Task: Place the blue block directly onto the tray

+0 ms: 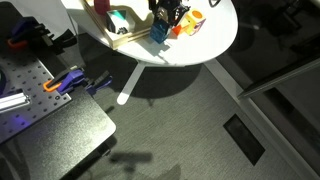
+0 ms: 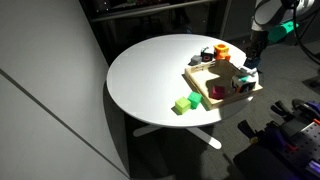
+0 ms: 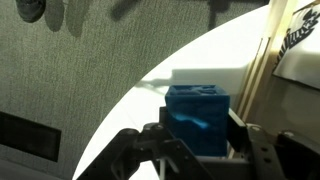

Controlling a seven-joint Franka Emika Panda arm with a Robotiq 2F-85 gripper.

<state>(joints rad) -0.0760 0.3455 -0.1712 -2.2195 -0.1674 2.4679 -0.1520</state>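
- The round white table (image 2: 150,70) carries the tray (image 2: 198,78) near its edge
- The gripper (image 3: 198,142) hangs just beside the tray, its jaws straddling the blue block (image 3: 197,108); whether they pinch it I cannot tell
- The block sits off the tray, by its rim
- Step in hand, I judge: the grasp; next, lift clear of the rim, shift over bare wood, lower

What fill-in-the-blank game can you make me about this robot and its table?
The block between the fingers of the gripper is ___ in colour.
The white table is ___ in shape.
Two of the small blocks on the table outside the tray are ___ in colour.
Missing words: blue, round, green.
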